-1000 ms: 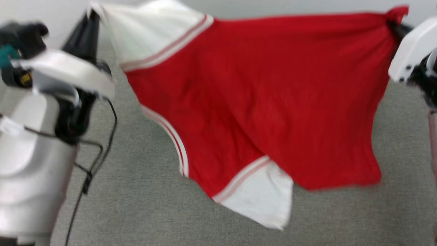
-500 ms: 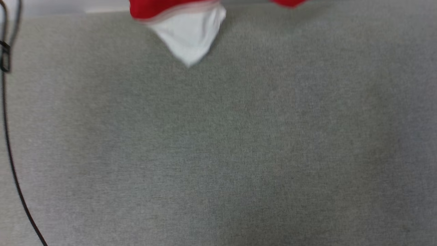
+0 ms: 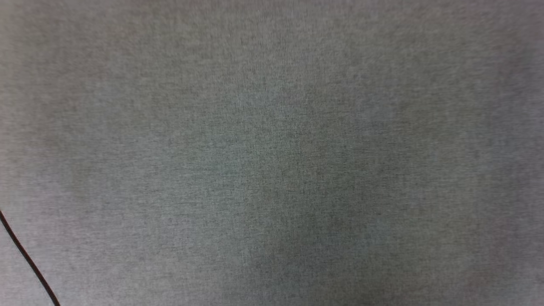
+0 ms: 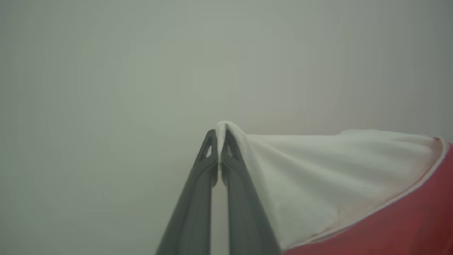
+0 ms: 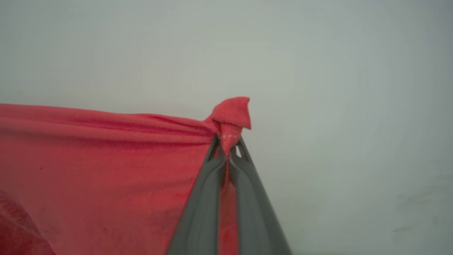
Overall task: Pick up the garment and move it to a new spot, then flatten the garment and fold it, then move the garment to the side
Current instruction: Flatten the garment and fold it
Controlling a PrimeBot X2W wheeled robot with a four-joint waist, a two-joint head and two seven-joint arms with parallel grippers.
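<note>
Left wrist view: my left claw (image 4: 219,137) is clenched on the garment (image 4: 311,177) at its white corner. My right claw (image 5: 228,142) pinches a red corner. The cloth spans taut between them, off the surface, presumably to spread it for laying flat.

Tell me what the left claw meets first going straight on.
The left claw, shut on the garment, points at a plain pale surface; the way looks free until there, depth unclear.
</note>
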